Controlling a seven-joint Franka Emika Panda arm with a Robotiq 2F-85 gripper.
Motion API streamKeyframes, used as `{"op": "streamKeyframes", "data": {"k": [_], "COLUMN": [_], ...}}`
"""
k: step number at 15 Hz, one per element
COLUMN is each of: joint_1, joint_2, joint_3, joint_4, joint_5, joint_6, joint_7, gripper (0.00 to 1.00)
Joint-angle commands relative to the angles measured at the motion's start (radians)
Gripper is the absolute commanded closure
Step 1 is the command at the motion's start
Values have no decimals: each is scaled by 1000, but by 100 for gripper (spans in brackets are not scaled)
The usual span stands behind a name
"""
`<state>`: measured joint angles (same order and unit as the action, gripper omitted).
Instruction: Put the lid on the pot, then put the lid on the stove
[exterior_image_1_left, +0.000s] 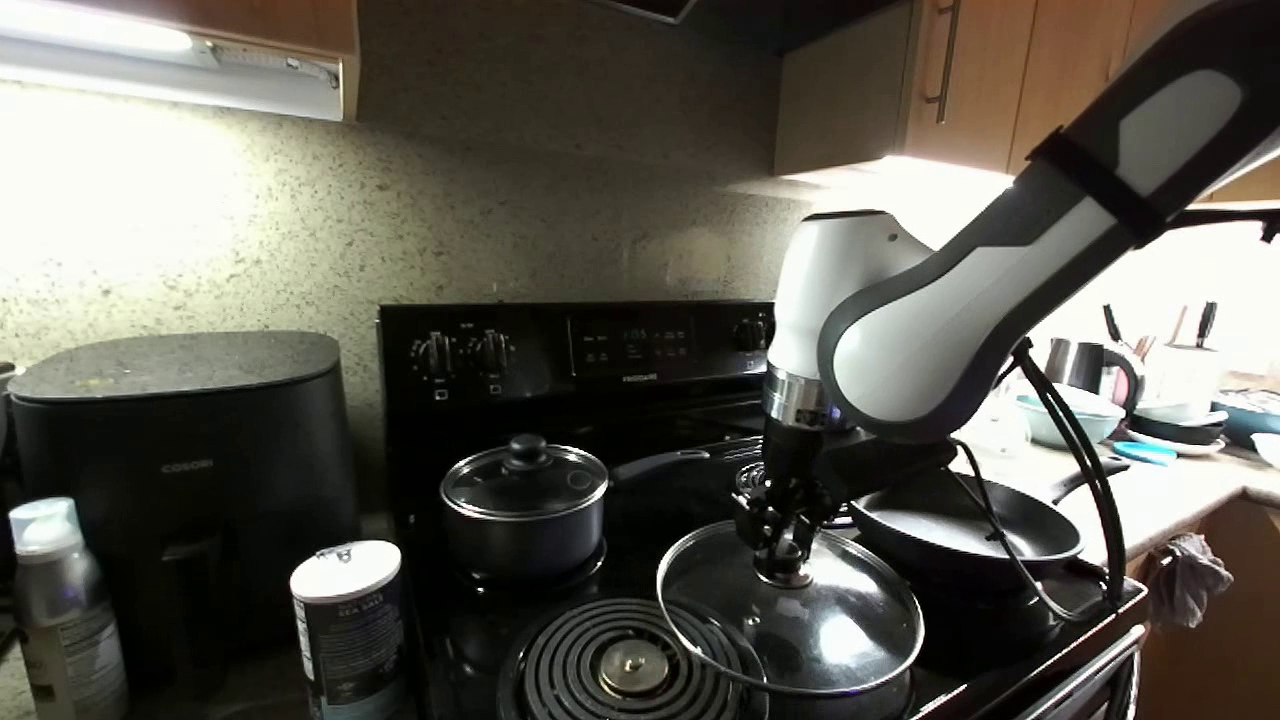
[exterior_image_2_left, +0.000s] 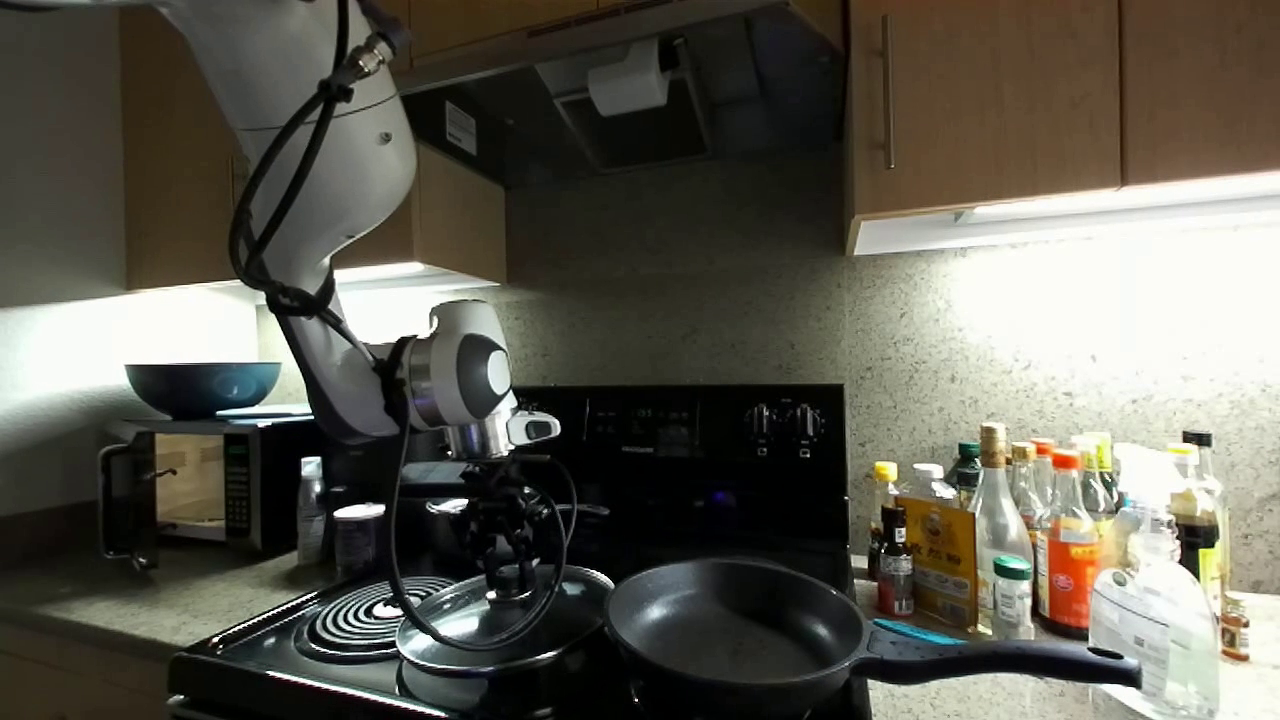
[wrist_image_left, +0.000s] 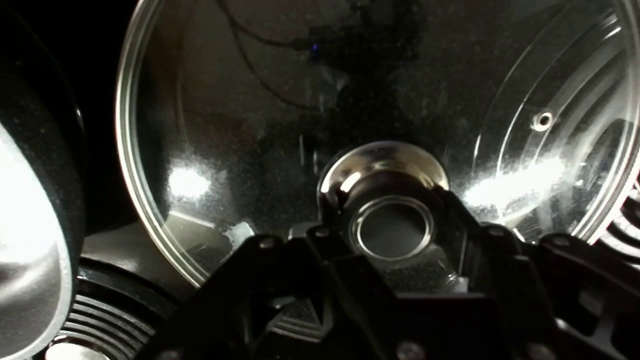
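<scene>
While one gripper (exterior_image_1_left: 785, 555) is clenching the knob (wrist_image_left: 392, 230) of the larger lid (exterior_image_1_left: 800, 640), its two fingers (wrist_image_left: 456, 225) are pressing in from opposite sides, at lower centre in the wrist view. Two lids are showing altogether: the held one is occupying the area low and right of centre in an exterior view, tilting a little (whether its rim is touching the stove (exterior_image_1_left: 635, 550), I cannot tell), and a small lid (exterior_image_1_left: 510, 485) is covering the one saucepan (exterior_image_1_left: 525, 540), left of centre. One pan (exterior_image_2_left: 735, 630) is resting on the stove at lower centre in an exterior view, just beside the held lid, its single handle pointing right. One coil (exterior_image_1_left: 632, 668) is showing broadly at bottom centre in an exterior view. One air fryer (exterior_image_1_left: 190, 500) and one salt can (exterior_image_1_left: 350, 630) are standing at lower left. One microwave (exterior_image_2_left: 240, 490) is carrying one blue bowl (exterior_image_2_left: 200, 390) at left in an exterior view; bottles (exterior_image_2_left: 1070, 580) are crowding the right, overlapping too much to count. One arm (exterior_image_1_left: 915, 350) is slanting down from the upper right in an exterior view, bending sharply at the wrist and pointing the gripper straight down.
</scene>
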<state>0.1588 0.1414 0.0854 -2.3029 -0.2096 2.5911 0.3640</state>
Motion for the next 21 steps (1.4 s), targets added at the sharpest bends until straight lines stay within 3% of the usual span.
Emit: {"op": "streamKeyframes", "data": {"k": [1, 10, 21], "joint_1": [-18, -22, -13], "joint_2": [29, 76, 192], "joint_3": [-31, -49, -115], "joint_4": [7, 41, 160], "joint_5": [20, 89, 80], "joint_6": [10, -1, -26], "joint_7": [12, 5, 92], "gripper": [75, 75, 75]}}
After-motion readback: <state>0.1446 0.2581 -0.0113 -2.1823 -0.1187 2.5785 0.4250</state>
